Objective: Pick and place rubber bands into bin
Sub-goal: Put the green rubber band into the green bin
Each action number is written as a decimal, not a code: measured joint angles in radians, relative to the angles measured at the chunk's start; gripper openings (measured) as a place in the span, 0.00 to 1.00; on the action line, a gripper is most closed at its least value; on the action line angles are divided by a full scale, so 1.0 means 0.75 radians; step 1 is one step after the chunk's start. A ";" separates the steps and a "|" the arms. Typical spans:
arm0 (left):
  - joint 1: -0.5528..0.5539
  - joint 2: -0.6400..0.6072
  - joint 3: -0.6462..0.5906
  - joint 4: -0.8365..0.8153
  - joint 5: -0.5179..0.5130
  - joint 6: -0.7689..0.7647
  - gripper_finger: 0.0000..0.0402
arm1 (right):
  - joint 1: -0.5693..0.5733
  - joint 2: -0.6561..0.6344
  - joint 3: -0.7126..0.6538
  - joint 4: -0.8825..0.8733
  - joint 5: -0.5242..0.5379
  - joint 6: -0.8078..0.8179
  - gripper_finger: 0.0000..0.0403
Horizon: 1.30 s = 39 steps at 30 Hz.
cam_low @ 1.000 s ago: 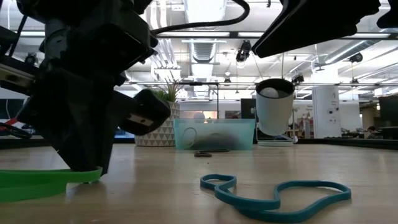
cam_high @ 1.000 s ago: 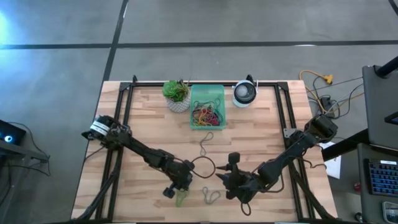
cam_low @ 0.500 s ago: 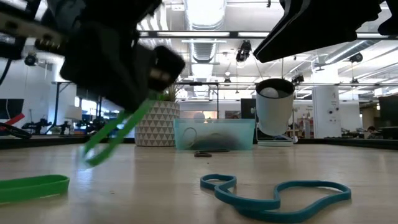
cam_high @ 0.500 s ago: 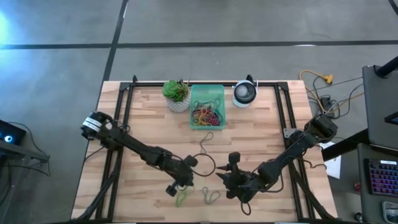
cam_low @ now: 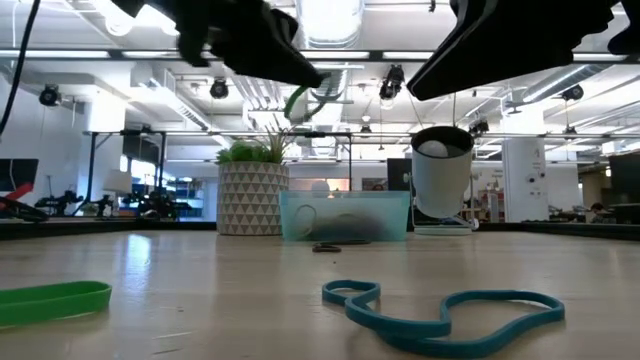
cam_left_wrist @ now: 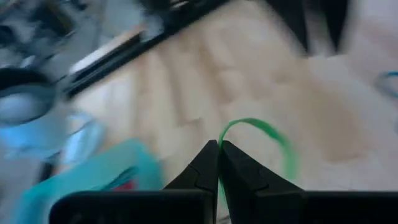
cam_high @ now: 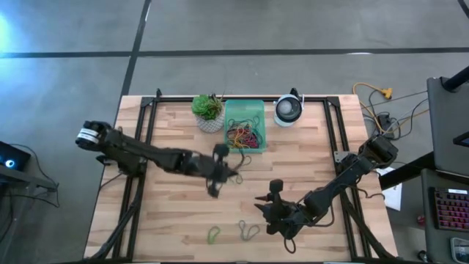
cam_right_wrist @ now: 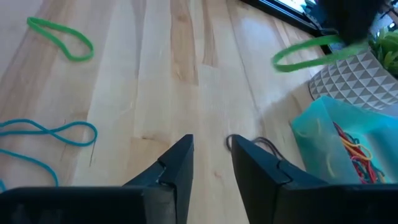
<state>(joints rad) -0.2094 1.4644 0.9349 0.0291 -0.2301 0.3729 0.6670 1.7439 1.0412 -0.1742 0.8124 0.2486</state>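
High view: a green rubber band (cam_left_wrist: 267, 134) is pinched in the fully closed left pincer (cam_high: 220, 170), raised at seven o'clock of the bin (cam_high: 244, 110). At five o'clock on the worktop (cam_high: 168, 213), the right pincer (cam_high: 265, 207) is held part-open and empty.

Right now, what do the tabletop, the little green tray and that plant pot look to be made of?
Tabletop: wood, pale planks with visible grain, slight sheen. Green tray: likely thin plastic, translucent mint; the coloured bands inside show through its wall. Plant pot: white with a grey triangle pattern, possibly ceramic, but I can't tell.
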 joint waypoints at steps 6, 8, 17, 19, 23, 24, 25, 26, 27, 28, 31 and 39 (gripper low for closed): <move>0.202 -0.054 -0.001 0.083 -0.053 0.011 0.00 | 0.001 0.000 -0.005 0.006 0.000 0.064 0.24; 0.263 -0.054 -0.001 0.114 -0.053 0.012 0.00 | 0.001 0.000 -0.008 0.005 0.001 0.084 0.24; 0.477 0.042 -0.002 0.287 -0.050 0.046 0.00 | 0.001 0.000 -0.013 0.038 0.001 0.174 0.23; 0.510 0.080 -0.001 0.333 -0.048 0.046 0.00 | 0.001 0.000 -0.015 0.053 0.001 0.193 0.23; 0.562 0.173 -0.002 0.406 -0.047 0.044 0.00 | 0.001 0.000 -0.016 0.078 0.001 0.219 0.22; 0.572 0.196 -0.002 0.406 -0.047 0.045 0.00 | 0.001 0.000 -0.016 0.084 0.001 0.227 0.22; 0.581 0.221 -0.002 0.412 -0.047 0.046 0.00 | 0.001 0.000 -0.016 0.083 0.001 0.240 0.22; 0.590 0.248 0.002 0.418 -0.048 0.046 0.00 | 0.001 0.000 -0.016 0.083 0.001 0.258 0.21; 0.600 0.273 0.005 0.416 -0.046 0.046 0.00 | 0.001 0.000 -0.016 0.082 0.001 0.273 0.21; 0.610 0.295 0.007 0.413 -0.046 0.047 0.00 | 0.001 0.000 -0.016 0.082 0.001 0.284 0.21; 0.628 0.363 0.031 0.420 -0.046 0.048 0.00 | 0.001 0.000 -0.016 0.082 0.001 0.289 0.22; 0.636 0.459 0.074 0.468 -0.048 0.048 0.00 | -0.001 0.000 -0.021 0.084 0.001 0.289 0.20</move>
<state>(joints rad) 0.2672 1.8087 0.9901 0.3802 -0.2661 0.4093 0.6666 1.7443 1.0252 -0.1114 0.8131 0.4652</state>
